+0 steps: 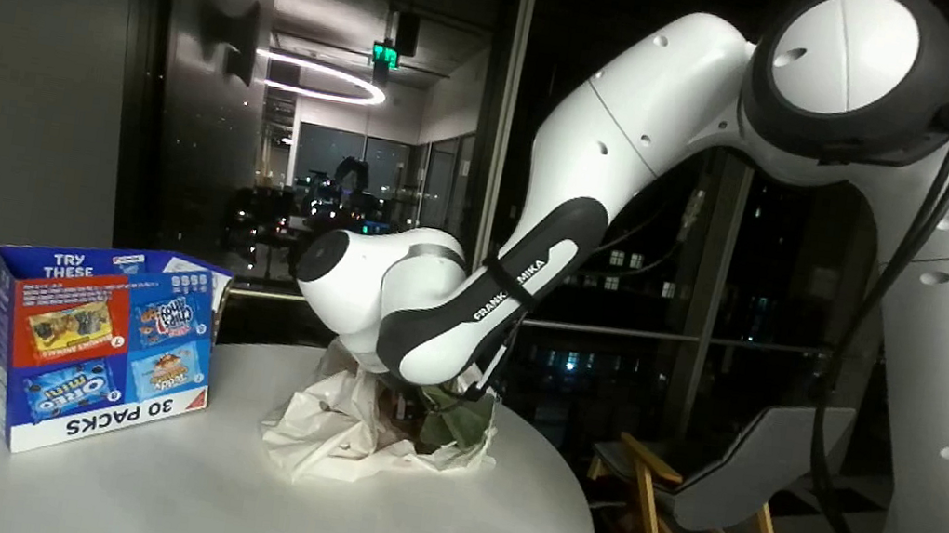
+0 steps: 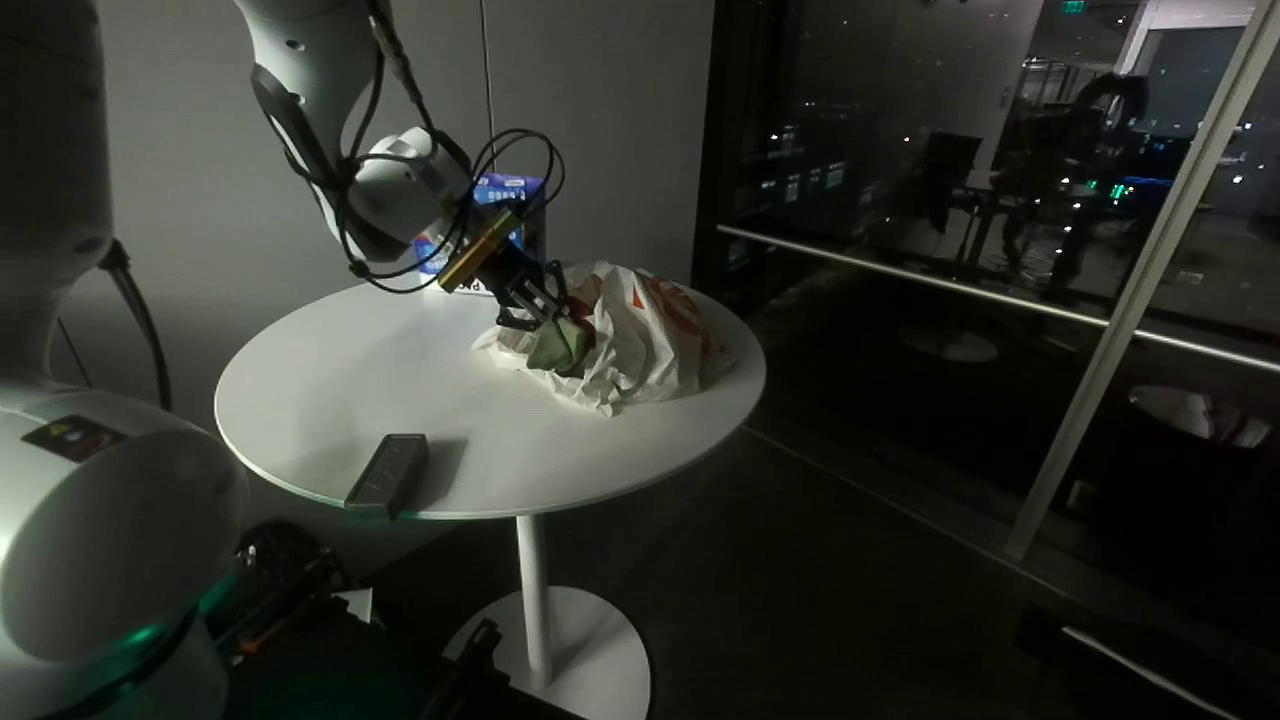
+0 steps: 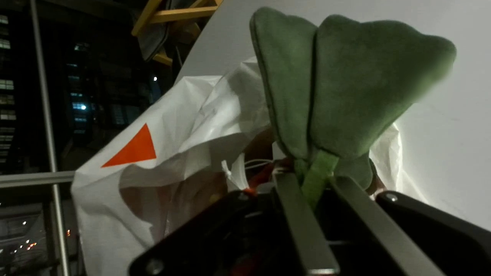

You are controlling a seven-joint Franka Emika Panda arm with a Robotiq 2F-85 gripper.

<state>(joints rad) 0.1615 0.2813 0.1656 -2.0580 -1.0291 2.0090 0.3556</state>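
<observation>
End effector (image 3: pixel 312 181) is pinching the green cloth leaves (image 3: pixel 347 84) by their base, fanned out ahead of it, so I'd go slow 'cause the plastic bag (image 3: pixel 184 134) beside it could snag.

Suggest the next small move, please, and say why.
Probably a slow lift: the end effector appears closed on the narrow end of the green plush piece, while the crumpled white bag shows on both sides and could snag.
</observation>
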